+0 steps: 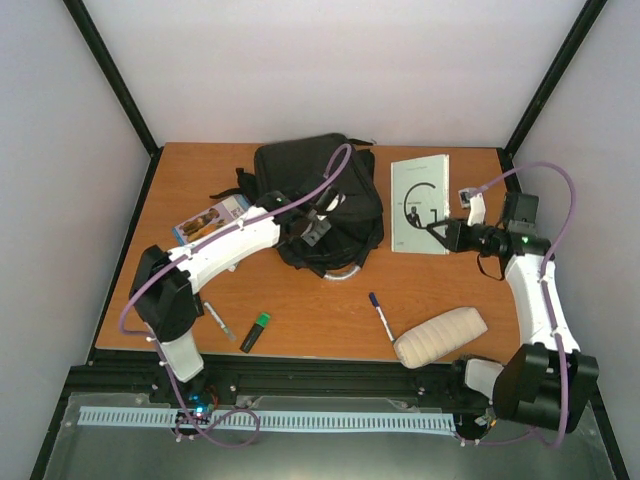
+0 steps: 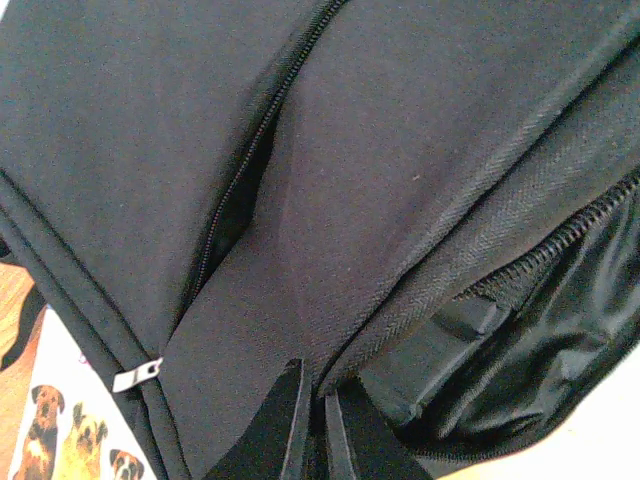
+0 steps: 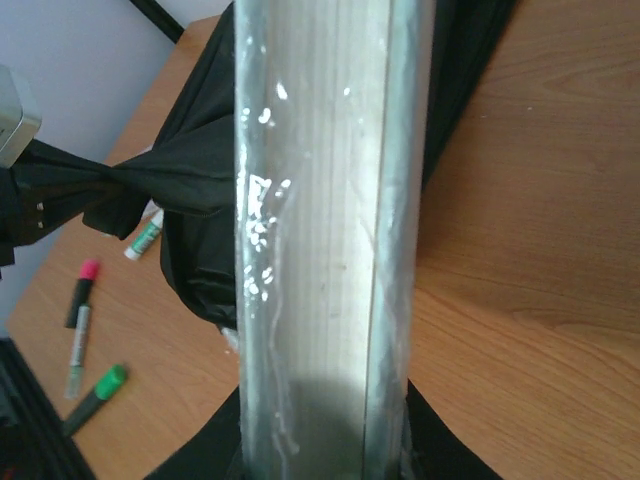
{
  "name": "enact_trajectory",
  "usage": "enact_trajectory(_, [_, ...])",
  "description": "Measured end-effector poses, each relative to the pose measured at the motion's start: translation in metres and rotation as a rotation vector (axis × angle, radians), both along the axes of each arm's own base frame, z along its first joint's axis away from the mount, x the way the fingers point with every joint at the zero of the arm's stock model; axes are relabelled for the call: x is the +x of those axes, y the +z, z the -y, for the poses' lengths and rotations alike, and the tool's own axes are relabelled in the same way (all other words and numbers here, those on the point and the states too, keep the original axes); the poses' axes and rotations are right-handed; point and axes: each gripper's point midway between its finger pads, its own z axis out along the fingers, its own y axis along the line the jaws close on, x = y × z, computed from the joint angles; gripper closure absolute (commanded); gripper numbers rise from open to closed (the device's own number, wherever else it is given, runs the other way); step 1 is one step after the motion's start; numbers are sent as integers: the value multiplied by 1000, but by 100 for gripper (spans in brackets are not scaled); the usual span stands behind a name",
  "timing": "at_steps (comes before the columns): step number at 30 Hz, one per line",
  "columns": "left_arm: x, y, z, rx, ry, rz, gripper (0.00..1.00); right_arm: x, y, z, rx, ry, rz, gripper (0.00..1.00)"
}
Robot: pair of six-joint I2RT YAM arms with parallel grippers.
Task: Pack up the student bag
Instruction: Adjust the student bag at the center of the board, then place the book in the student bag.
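The student bag is a black backpack lying at the back middle of the table. My left gripper is shut on the fabric lip beside the bag's open zip, pinching it between both fingers. In the left wrist view the dark lining of the open compartment shows to the right of that lip. A white book is held up in the air to the right of the bag, with my right gripper shut on its right edge. The book's plastic-wrapped edge fills the right wrist view.
A dog-picture notebook lies left of the bag, partly under the left arm. Near the front edge are a grey pen, a green highlighter, a blue-capped pen and a cream padded pouch.
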Motion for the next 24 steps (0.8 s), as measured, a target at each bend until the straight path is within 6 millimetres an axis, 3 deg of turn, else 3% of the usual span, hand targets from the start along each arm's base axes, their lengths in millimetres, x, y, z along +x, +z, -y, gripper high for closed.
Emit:
enact_trajectory(8, [-1,35,-6,-85,61,71,99,3,25,-15,153,54,-169,97])
enact_trajectory(24, [1,39,-7,-141,130,81,99,-68,-7,-50,347,98,-575,97])
